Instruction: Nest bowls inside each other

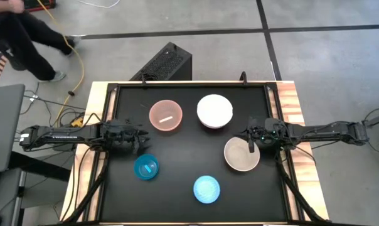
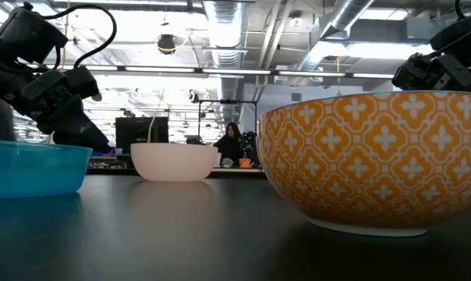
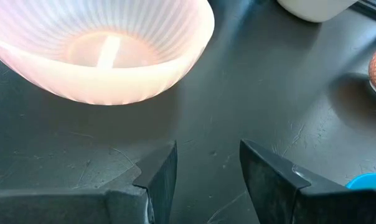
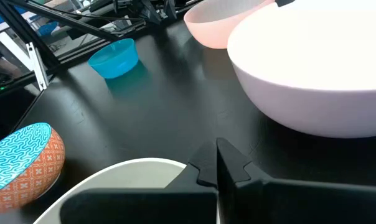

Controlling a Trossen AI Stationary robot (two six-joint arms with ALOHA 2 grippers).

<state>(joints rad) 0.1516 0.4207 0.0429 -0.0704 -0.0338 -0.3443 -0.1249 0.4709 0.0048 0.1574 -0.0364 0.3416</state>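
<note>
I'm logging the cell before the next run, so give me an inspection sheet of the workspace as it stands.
Surface: black table top, pale wood edges, bare between bowls.
Job's things: five bowls, all separate, none nested: pink bowl, white bowl, beige bowl, small blue bowl, light blue patterned bowl.
Clutter: nothing seen on the top.
Grippers: left gripper fingers open, empty, near the pink bowl; right gripper fingers shut, empty, above the beige bowl's rim.
Cables: yellow cable on the floor beyond the table.
Surroundings: black box behind the table; a person walking at far left.
</note>
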